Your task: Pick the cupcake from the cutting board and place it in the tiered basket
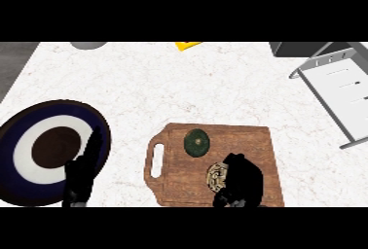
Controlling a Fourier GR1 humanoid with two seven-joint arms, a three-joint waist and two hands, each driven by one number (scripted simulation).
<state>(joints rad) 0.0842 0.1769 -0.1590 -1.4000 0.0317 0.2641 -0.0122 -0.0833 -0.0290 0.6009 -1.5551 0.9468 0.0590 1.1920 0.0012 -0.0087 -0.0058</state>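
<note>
The cupcake [215, 177], pale with a patterned top, sits on the lower middle of the wooden cutting board [251, 138]. My right hand [243, 181] lies against its right side, fingers and thumb curled round it and hiding part of it. The tiered basket [338, 92], a grey frame with white shelves, stands at the counter's far right. My left hand [81, 171] rests open at the lower left, fingers up, over a plate.
A dark green round object [197, 143] lies on the board just above the cupcake. A large blue, white and brown plate [28, 141] is at the left. A yellow piece [188, 45] and a grey object [87, 44] sit at the far edge.
</note>
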